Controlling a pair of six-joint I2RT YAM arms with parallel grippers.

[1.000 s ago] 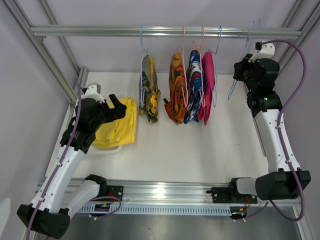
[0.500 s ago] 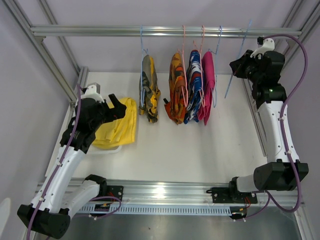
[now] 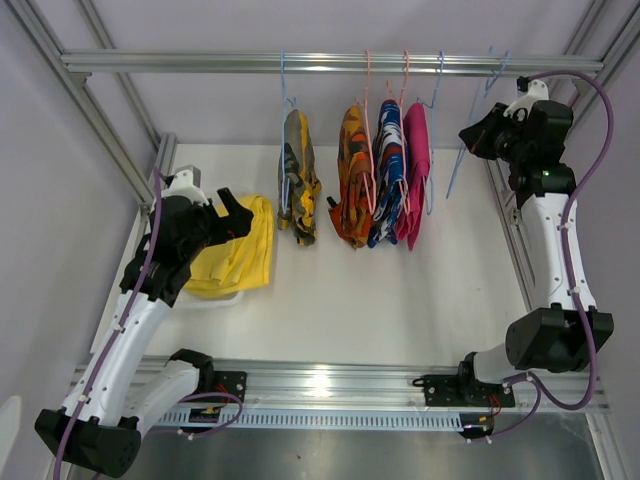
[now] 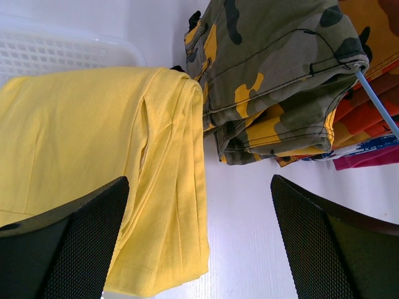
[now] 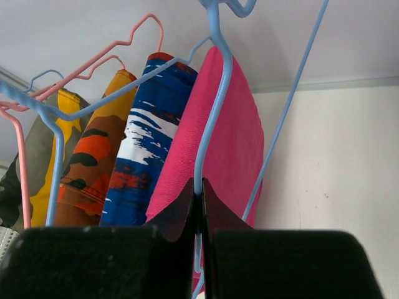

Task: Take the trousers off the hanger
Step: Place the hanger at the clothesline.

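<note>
Your right hand (image 5: 198, 198) is clenched on a blue hanger (image 5: 215, 81), plain only in its wrist view. Yellow trousers (image 4: 81, 137) lie below your released left hand (image 4: 199, 182).

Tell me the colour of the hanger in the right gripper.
Light blue hanger, pinched by the right gripper; clearest in the right wrist view.

No text, numbers, labels or brand marks can be read in any view. The prints on the trousers (image 3: 356, 180) are only camo and abstract patterns, not lettering.
</note>
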